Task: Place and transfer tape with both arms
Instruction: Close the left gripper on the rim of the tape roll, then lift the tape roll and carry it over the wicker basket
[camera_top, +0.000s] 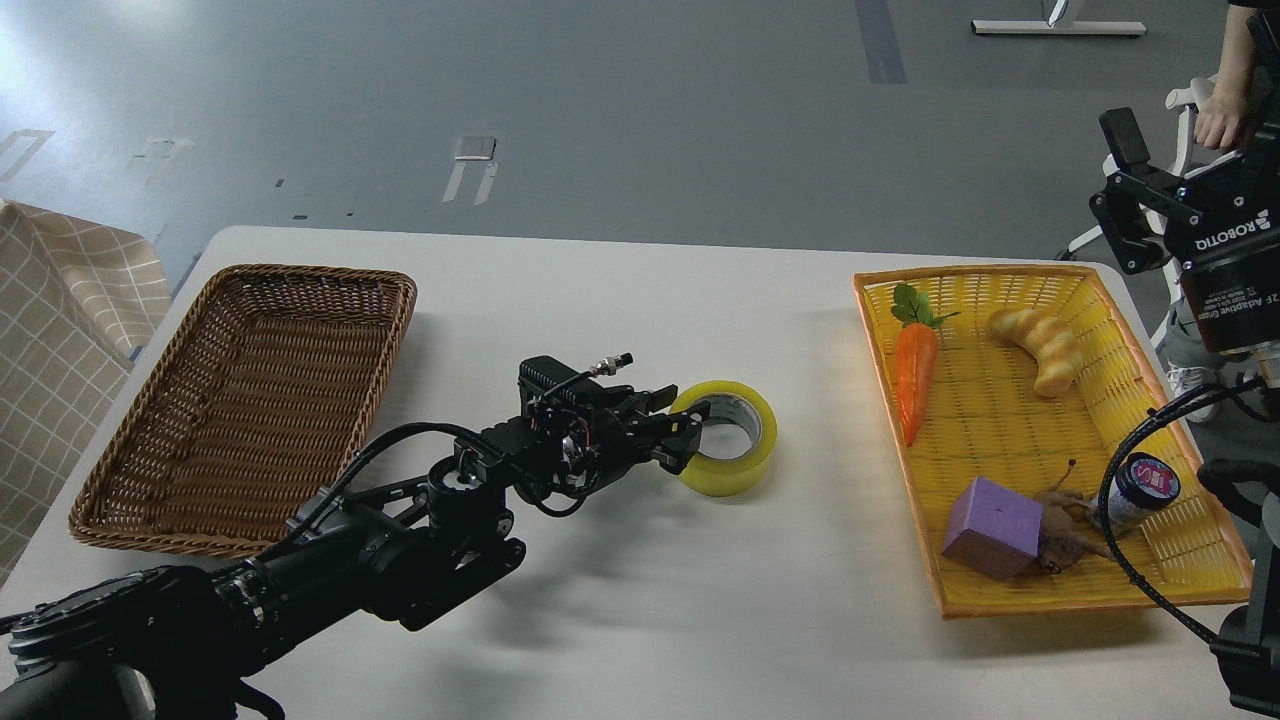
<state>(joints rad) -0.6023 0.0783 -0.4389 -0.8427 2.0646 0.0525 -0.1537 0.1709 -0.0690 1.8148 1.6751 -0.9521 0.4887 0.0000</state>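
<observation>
Tape (727, 437) lay flat on the counter (640, 330), between brown basket (250, 400) and yellow tray (1040, 430). Left hand (678, 425) at its near rim, fingers seemingly straddling the wall; grip uncertain. Right hand (1125, 200) raised, spread wide. Best clamped squarely on the wall before lifting.

Black cabled arms (330, 550), ROBOTIQ-marked tool (1135, 215)
</observation>
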